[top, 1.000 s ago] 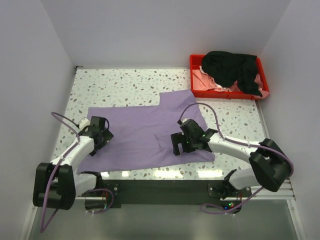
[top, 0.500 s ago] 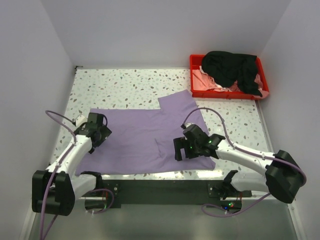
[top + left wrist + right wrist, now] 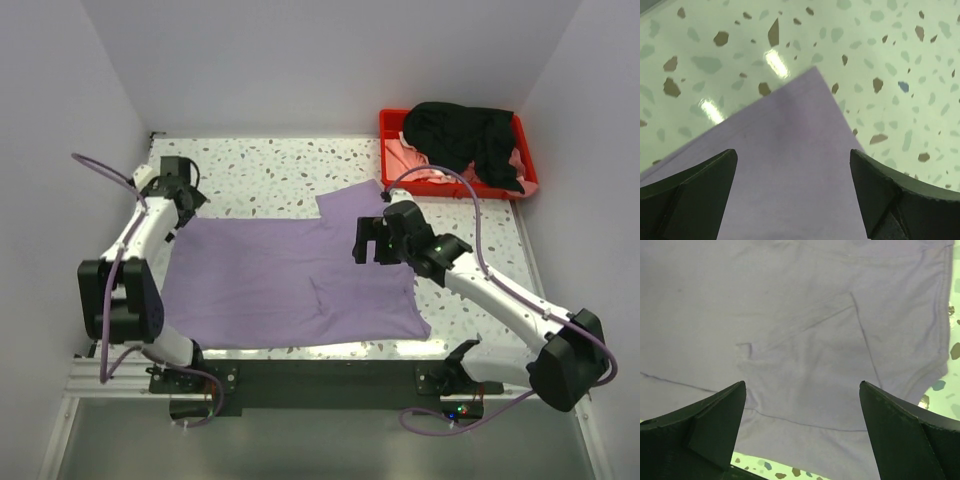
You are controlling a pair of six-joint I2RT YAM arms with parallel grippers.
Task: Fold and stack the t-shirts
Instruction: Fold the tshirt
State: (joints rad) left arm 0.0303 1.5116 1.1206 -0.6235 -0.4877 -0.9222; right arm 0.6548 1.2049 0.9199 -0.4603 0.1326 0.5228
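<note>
Hovering over the lavender shirt (image 3: 290,275), both grippers are carrying their jaws wide apart with nothing between them. The shirt is lying flat on the table (image 3: 260,165), its long axis running left to right, so each arm is covering its own end.

Your left gripper (image 3: 182,200) is sitting at the far left corner. In its wrist view that corner (image 3: 815,67) is pointing away just ahead of the fingertips (image 3: 730,160), with cloth below the open gap and bare table beyond. It is probably placed for a pinch there.

Your right gripper (image 3: 366,243) is hanging over the far right part of the shirt, inboard of the edge. Its wrist view is showing cloth across nearly the whole gap, with the hem curving down at the right and running along the bottom. You are likely needing to shift it toward an edge before closing.

The black shirt (image 3: 460,135) and the pink shirt (image 3: 415,160) are waiting heaped in the red tray (image 3: 455,190), far right, well apart from both grippers.
</note>
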